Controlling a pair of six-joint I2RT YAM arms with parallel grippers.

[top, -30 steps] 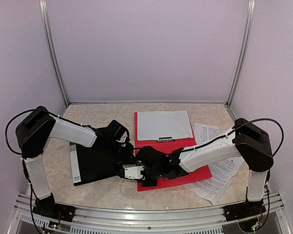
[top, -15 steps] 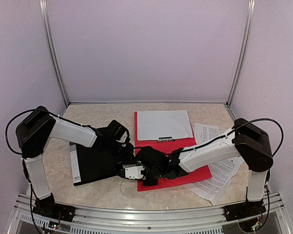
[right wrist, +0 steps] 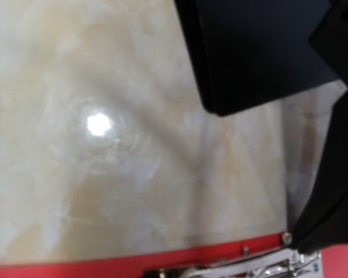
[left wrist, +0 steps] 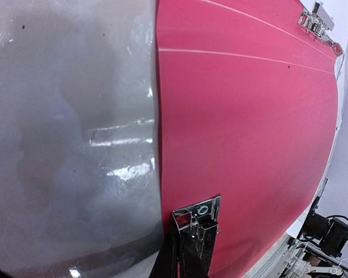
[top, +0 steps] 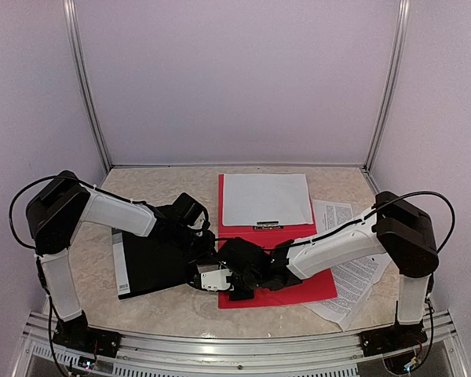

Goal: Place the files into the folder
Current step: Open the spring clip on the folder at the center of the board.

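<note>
On table (top: 165,184), folder (top: 306,289) holds one sheet (top: 265,199); printed files (top: 331,214) lie outside; left pincer (left wrist: 196,219), right pincer (top: 200,279) both closed

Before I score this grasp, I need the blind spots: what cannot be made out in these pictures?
- Right gripper: top view, its own wrist covers the fingertips, so any pinch on the red folder is hidden.
- Printed sheets: top view, the right arm overlaps them; text too small, count unclear.
- Left gripper: left wrist view, cut off by the bottom edge.
</note>
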